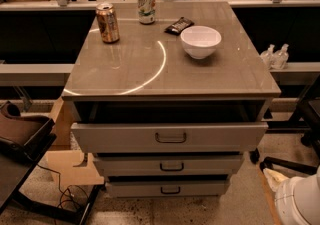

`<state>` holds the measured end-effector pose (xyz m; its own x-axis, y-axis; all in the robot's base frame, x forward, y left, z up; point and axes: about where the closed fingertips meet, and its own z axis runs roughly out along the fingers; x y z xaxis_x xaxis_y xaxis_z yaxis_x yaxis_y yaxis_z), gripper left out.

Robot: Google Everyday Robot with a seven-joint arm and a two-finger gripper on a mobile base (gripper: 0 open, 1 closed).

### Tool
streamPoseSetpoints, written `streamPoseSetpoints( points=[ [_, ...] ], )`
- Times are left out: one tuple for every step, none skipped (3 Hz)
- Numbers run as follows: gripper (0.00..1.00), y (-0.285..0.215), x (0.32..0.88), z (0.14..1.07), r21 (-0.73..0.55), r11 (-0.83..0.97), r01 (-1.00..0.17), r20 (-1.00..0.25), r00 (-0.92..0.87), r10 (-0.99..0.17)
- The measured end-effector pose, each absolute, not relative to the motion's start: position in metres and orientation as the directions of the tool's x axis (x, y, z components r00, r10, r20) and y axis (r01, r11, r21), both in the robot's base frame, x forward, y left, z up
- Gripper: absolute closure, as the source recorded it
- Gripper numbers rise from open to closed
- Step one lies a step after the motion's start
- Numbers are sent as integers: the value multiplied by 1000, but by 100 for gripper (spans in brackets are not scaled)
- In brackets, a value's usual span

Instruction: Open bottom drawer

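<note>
The 1 camera looks from in front of the cabinet point(130, 69) and above it, tilted down over its top and its 3 drawer fronts point(210, 139). It is near enough that the cabinet fills most of the frame. The gripper point(287, 191) shows at the lower right corner, on the near side.

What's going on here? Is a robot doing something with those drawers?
A robot is meant to open the bottom drawer of this grey cabinet, but nothing is touching it yet. Only a white rounded robot part and a pale fingertip of the gripper show in the lower right corner. The top drawer sticks out furthest and the bottom one sits furthest back. On top stand a gold can, a pale can, a white bowl and a dark packet.
</note>
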<state>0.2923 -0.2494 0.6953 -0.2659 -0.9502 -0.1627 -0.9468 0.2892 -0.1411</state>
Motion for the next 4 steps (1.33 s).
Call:
streamPoseSetpoints(
  points=[
    [0,-248,294,693,-140,289,-947,-161,-266,-950],
    [0,-239,304,680,-143,288,-947,-145,-267,-953],
    [0,-199,335,627,-157,205,-966,-119,-187,-975],
    [0,-158,367,579,-207,149,-967,-149,-119,-982]
  ],
)
